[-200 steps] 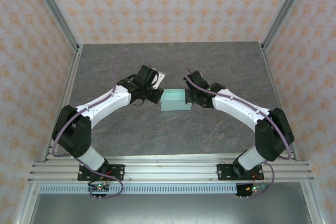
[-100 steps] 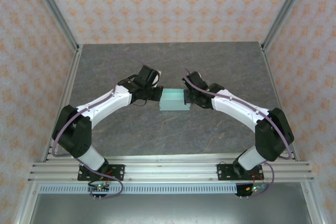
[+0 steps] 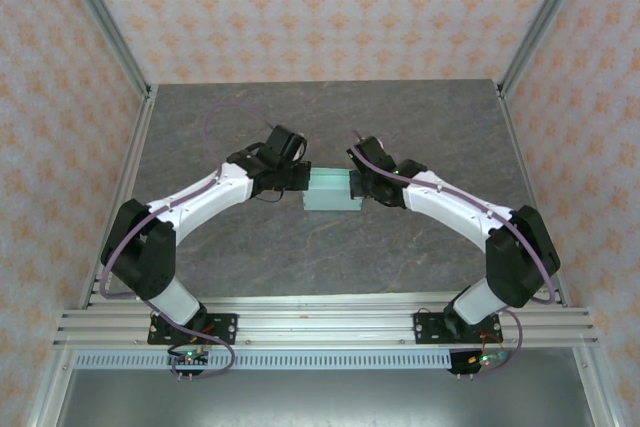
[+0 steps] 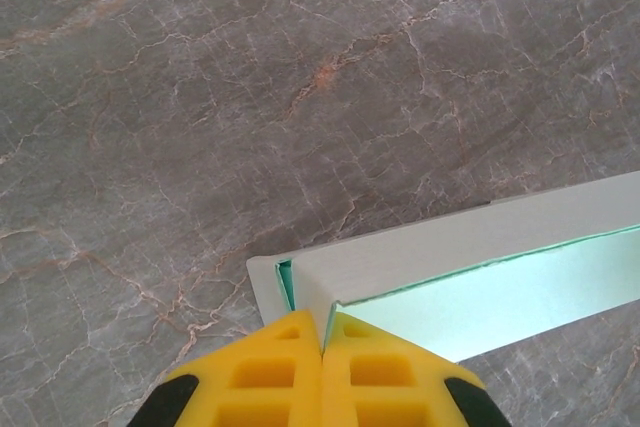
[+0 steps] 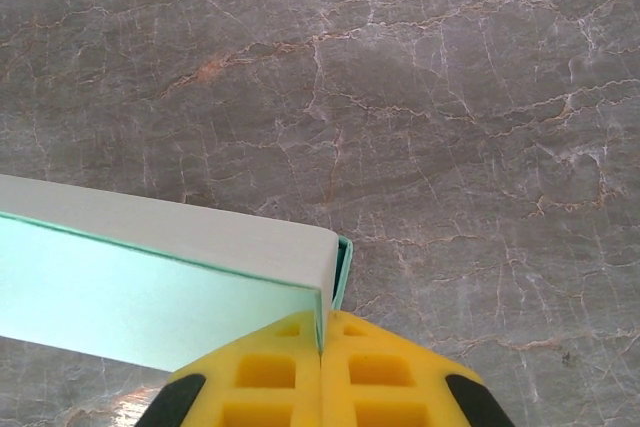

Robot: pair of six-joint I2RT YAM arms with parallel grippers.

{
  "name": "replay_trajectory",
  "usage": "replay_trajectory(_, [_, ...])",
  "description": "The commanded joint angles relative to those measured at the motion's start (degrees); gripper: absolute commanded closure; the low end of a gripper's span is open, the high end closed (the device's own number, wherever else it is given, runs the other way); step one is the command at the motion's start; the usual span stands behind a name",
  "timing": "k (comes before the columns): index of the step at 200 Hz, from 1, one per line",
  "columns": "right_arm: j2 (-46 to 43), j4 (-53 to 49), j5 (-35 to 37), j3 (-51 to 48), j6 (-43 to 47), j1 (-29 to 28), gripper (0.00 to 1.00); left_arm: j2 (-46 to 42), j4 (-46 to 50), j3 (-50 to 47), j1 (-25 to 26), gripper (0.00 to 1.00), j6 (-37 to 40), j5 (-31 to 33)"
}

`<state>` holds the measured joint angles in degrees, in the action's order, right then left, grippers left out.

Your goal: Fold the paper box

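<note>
Box [image 3: 330,192]: pale mint card, formed into a low rectangular shell. It lies at the centre of the table [image 3: 330,257], long axis running 9 to 3 o'clock.

Left gripper [image 4: 322,329]: at the box's 9 o'clock end, jaws closed together with the end wall's thin edge pinched in the seam.

Right gripper [image 5: 320,337]: at the 3 o'clock end, likewise clamped on the corner wall.

Assessment: the card is light, thin and easily creased or crushed, and smooth enough to slip. Best held at folded corners and edges, where it is stiffest; avoid pressing mid-panel.
</note>
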<state>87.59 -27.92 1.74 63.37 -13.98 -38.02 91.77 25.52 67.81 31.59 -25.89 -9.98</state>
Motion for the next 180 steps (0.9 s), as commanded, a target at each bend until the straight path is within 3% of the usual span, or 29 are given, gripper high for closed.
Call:
replay_trajectory(1, [-0.50, -0.20, 0.02, -1.17, -0.77, -0.87, 1.00, -0.99, -2.72, -1.49, 0.66, 1.00, -3.36, 1.26])
replay_trajectory(81, [-0.67, -0.34, 0.59, -1.36, -0.63, -0.83, 1.00, -1.52, -3.40, -4.07, 2.68, 1.00, -3.19, 6.38])
replay_trajectory(180, [-1.73, 2.23, 2.20, -4.05, -0.78, -0.83, 1.00, -5.35, -10.51, -14.46, 6.08, 1.00, -2.85, 15.22])
